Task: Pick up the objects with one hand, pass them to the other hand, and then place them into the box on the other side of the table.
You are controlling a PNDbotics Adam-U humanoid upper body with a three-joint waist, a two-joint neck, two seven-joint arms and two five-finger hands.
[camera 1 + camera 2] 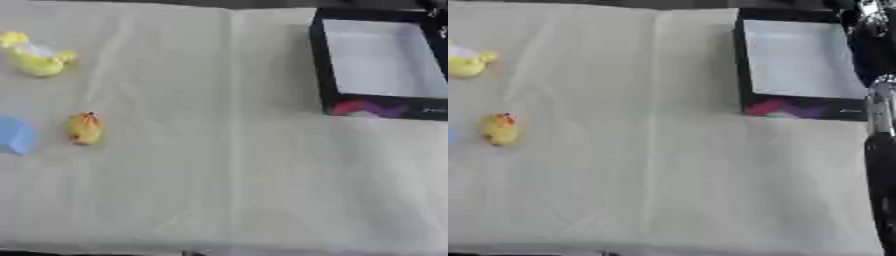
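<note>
While nothing is held: step: first pickup.
Toys: yellow toy [86, 128], yellow-white toy [37, 59], blue piece [16, 135], well left of box [325, 75].
My robot hand: fingers unseen; cannot tell.
Next: reach left.

No text could be read; the black open cardboard box [378, 107] bore only a pink-and-purple pattern and tiny illegible white marks on its front wall.

- Showing pale cream across the table cloth [227, 190].
- Showing black walls, white floor, pink-purple front on the box [325, 75].
- Showing yellow-orange on a small toy [86, 128].
- Showing yellow-white on another [37, 59].
- Showing light blue at the left edge [15, 135].
</note>
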